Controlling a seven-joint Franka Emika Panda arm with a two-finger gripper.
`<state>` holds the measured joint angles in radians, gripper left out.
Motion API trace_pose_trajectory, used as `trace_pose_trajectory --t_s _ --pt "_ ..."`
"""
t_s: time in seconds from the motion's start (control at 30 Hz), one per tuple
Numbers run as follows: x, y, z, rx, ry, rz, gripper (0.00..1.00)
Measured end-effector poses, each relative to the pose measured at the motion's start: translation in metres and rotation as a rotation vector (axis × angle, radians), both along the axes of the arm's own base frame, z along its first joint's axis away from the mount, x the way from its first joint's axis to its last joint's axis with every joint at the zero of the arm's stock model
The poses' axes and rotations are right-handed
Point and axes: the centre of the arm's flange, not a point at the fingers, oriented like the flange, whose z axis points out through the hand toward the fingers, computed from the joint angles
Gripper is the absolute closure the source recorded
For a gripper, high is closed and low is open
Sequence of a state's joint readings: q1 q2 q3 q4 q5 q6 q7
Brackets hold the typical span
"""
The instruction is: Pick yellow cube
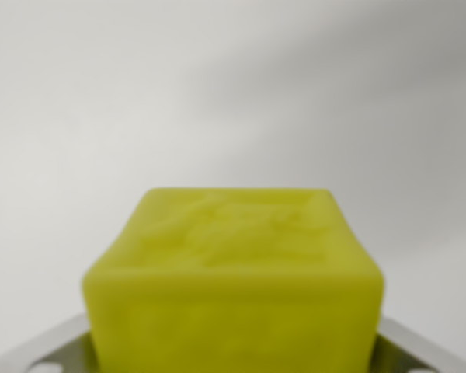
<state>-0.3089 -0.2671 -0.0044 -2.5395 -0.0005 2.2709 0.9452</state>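
Note:
The yellow cube (233, 272) fills the lower middle of the wrist view, very close and blurred, with a faint raised pattern on its top face. My gripper (233, 361) straddles it. Grey fingers (39, 353) show at the bottom left and bottom right corners, pressed against the cube's two sides. The cube's lower part is cut off by the frame's bottom edge.
Behind the cube there is only a plain, out-of-focus white-grey surface (233, 85) with a soft shadow across the upper right.

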Motion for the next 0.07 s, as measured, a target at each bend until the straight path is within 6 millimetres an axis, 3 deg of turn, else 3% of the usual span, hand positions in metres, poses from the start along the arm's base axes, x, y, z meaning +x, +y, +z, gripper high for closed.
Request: trace_pose_trajectory --t_s 0.07 --pt "0.0000 0.0000 0.0000 0.000 0.000 0.000 1.00"
